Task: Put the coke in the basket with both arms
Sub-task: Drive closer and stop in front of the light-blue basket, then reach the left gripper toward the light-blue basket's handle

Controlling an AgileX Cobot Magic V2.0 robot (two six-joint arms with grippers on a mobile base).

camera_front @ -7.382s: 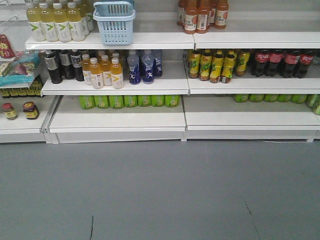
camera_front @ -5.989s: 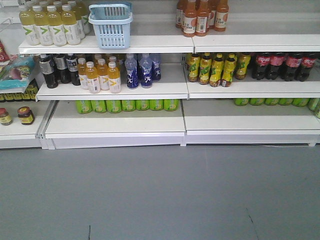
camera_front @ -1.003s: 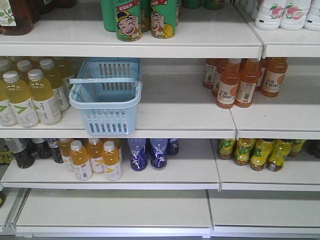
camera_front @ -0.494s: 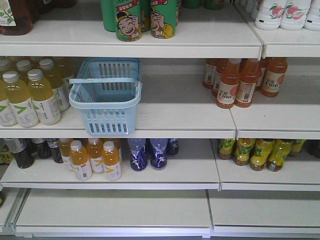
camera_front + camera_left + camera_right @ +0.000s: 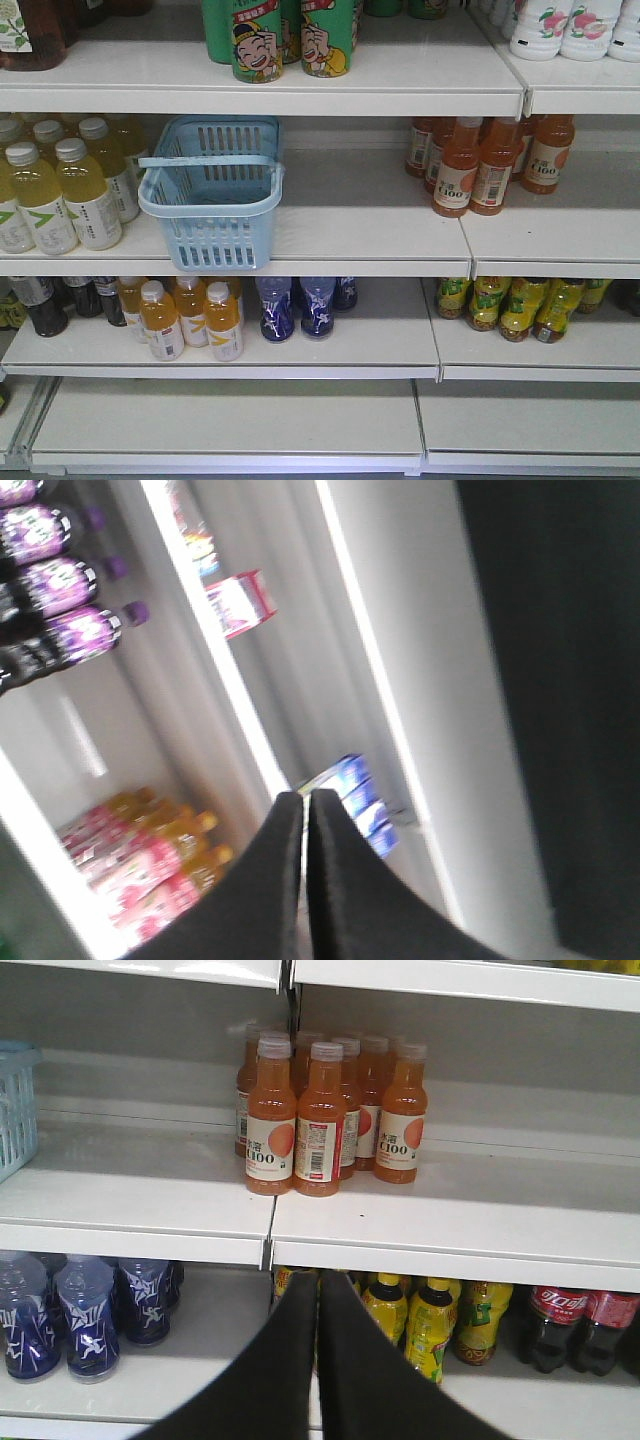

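Over the last few seconds the front view has closed in on the racks. The basket [image 5: 210, 195], earlier small at the top of the picture, now sits large at mid-left on its shelf [image 5: 360, 235]. In the last second nothing has shifted in that view, so I judge the base is parked and the approach is over, with the left arm already moving. The basket is empty, its handle lying flat across the rim, and its mouth is free to take a bottle

The left gripper [image 5: 305, 798] has its jaws clenched on nothing and faces a blurred side rack, with the basket nowhere in its view. The right gripper [image 5: 318, 1280] is likewise pressed together and empty, low before the shelf edge

The coke [image 5: 555, 1328] stands one level below the basket and far to the right, well apart from it. It shows only in the right wrist view, so the right arm looks the better placed to fetch it

Counts:
- basket: one
- coke: two dark, red-labelled bottles in sight, and any more are cut off by the picture edge
- orange bottles [image 5: 322, 1130]: at least five, bunched on the basket's level
- blue bottles [image 5: 297, 305]: three in the front view
- green cans [image 5: 258, 40]: two with faces showing, others hidden behind
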